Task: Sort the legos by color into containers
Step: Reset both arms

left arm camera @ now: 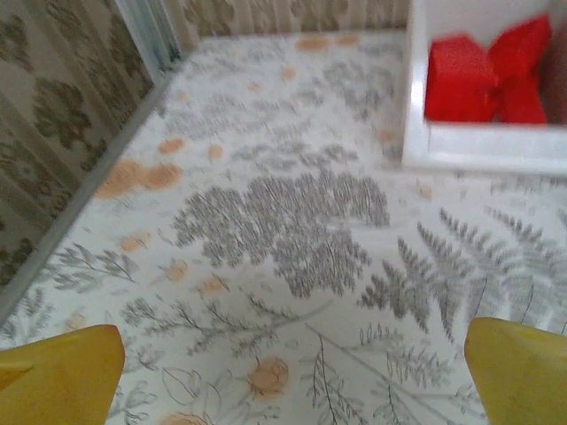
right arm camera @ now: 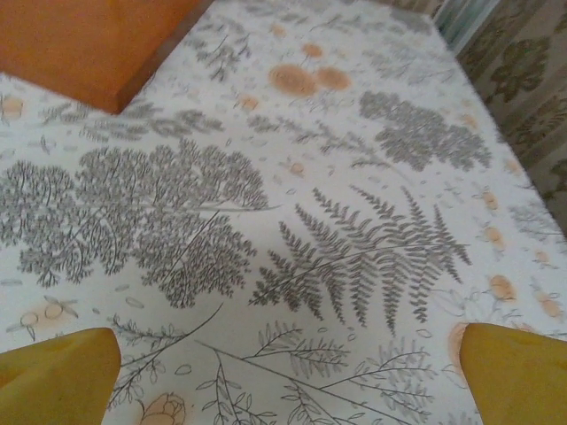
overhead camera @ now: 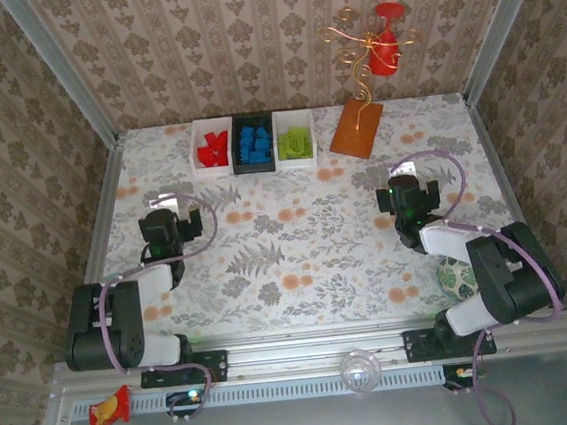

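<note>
The left gripper [overhead camera: 175,213] and right gripper [overhead camera: 409,192] both gape wide, empty. The legos [overhead camera: 252,143] sit sorted: blue in the black bin [overhead camera: 251,117], red and green in the white bins [overhead camera: 211,125] flanking it; seemingly none loose. The left gripper is nearer that bin, which lies ahead to its right

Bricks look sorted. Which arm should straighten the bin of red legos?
Left, probably. The left gripper, open and empty, points toward the bin of red legos, whose corner shows in its wrist view. The right gripper, also open, sits farther off, near the orange board.
</note>
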You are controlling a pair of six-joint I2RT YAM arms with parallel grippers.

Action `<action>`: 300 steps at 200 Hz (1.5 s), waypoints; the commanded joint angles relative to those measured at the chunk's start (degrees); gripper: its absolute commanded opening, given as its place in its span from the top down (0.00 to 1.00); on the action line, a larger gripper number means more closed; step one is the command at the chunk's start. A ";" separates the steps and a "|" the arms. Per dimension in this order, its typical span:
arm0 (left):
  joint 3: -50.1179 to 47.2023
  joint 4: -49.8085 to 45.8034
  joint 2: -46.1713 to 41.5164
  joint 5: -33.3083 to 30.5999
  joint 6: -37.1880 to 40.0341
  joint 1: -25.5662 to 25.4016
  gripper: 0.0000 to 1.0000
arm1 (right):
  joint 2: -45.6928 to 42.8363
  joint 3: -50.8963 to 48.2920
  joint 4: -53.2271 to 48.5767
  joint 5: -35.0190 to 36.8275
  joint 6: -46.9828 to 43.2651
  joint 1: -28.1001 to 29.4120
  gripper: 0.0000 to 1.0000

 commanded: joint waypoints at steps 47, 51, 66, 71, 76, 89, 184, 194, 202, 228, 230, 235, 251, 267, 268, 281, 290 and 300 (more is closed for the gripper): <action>-7.67 31.64 10.06 8.98 2.26 5.47 0.00 | 2.30 -8.85 25.54 -15.08 3.90 -8.77 0.00; -8.28 35.77 11.92 8.68 2.60 5.56 0.00 | 3.47 -8.92 26.60 -15.91 4.00 -9.11 0.00; -6.62 25.41 7.84 8.09 0.84 5.65 0.00 | 4.16 -7.82 25.12 -18.66 3.90 -9.95 0.00; -5.85 26.08 8.83 7.80 1.00 5.69 0.00 | 3.83 -7.34 23.46 -20.44 4.33 -10.86 0.00; -5.11 27.15 10.21 7.18 1.79 5.62 0.00 | 4.32 -7.60 24.90 -21.10 4.37 -11.20 0.00; -2.66 19.17 8.54 5.76 0.39 5.30 0.00 | 4.01 -7.52 24.13 -21.11 4.38 -11.22 0.00; -2.76 21.38 9.49 3.29 2.16 4.09 0.00 | 4.12 -7.63 24.62 -21.15 4.29 -11.22 0.00; -2.70 21.24 9.49 2.92 2.26 3.85 0.00 | 4.08 -7.63 24.63 -21.10 4.29 -11.22 0.00; -2.59 21.18 9.56 2.36 2.47 3.62 0.00 | 4.10 -7.63 24.65 -21.06 4.22 -11.22 0.00; -2.39 20.99 9.66 1.44 2.97 2.95 0.00 | 4.12 -7.63 24.62 -21.06 4.20 -11.13 0.00; -2.37 20.98 9.68 1.43 2.97 3.00 0.00 | 4.12 -7.63 24.62 -21.06 4.20 -11.13 0.00; -2.39 21.05 9.67 1.40 2.98 2.96 0.00 | 4.12 -7.58 24.62 -21.06 4.20 -11.13 0.00; -2.39 20.98 9.66 1.43 2.96 2.97 0.00 | 4.12 -7.63 24.54 -21.06 4.12 -11.12 0.00; -2.39 21.02 9.67 1.44 2.98 2.98 0.00 | 4.13 -7.47 24.44 -21.41 3.85 -11.02 0.00; -2.39 21.00 9.66 1.42 2.98 2.99 0.00 | 4.13 -7.50 24.44 -21.41 3.85 -10.98 0.00; -2.39 21.00 9.66 1.41 2.93 2.98 0.00 | 4.12 -7.46 24.44 -21.41 3.85 -11.04 0.00; -2.39 20.99 9.66 1.40 2.98 2.97 0.00 | 4.13 -7.53 24.44 -21.41 3.85 -11.01 0.00; -2.30 20.90 9.69 1.40 2.98 2.95 0.00 | 4.12 -7.49 24.44 -21.42 3.85 -11.00 0.00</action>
